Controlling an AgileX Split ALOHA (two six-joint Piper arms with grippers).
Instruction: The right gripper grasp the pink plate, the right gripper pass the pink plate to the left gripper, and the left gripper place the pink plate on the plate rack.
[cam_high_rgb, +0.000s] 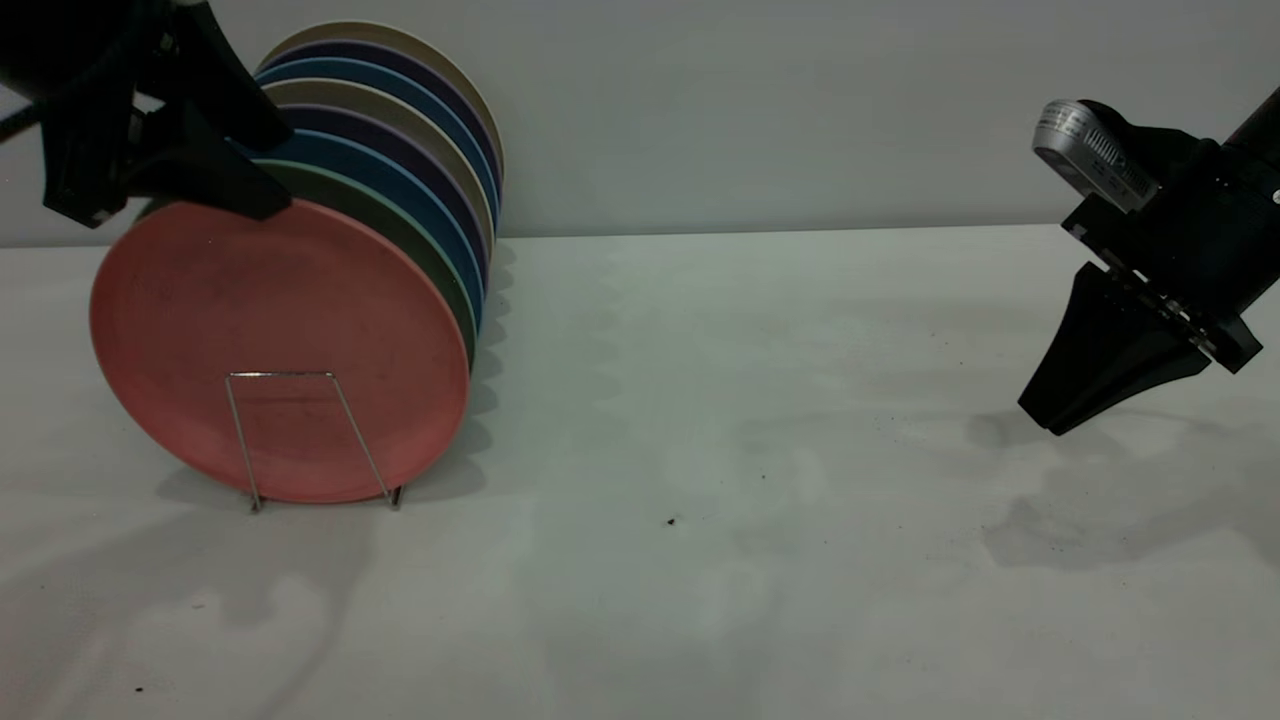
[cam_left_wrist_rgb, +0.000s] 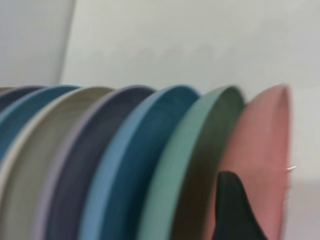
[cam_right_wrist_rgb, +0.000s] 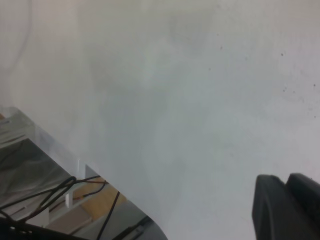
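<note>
The pink plate (cam_high_rgb: 280, 350) stands upright on edge at the front of the plate rack, behind a silver wire loop (cam_high_rgb: 283, 375). My left gripper (cam_high_rgb: 285, 170) is at the plate's top rim, open. In the left wrist view one black finger (cam_left_wrist_rgb: 235, 210) lies between the pink plate (cam_left_wrist_rgb: 262, 150) and the green plate (cam_left_wrist_rgb: 200, 165) behind it; the other finger is out of that view. My right gripper (cam_high_rgb: 1050, 415) hovers low over the table at the far right, shut and holding nothing. Its fingers (cam_right_wrist_rgb: 287, 205) are pressed together.
Behind the pink plate the rack holds several more upright plates, green (cam_high_rgb: 400, 225), blue (cam_high_rgb: 420, 195), purple and beige. The white table (cam_high_rgb: 700, 450) stretches between the rack and the right arm. The right wrist view shows the table's edge with cables (cam_right_wrist_rgb: 55, 195) below it.
</note>
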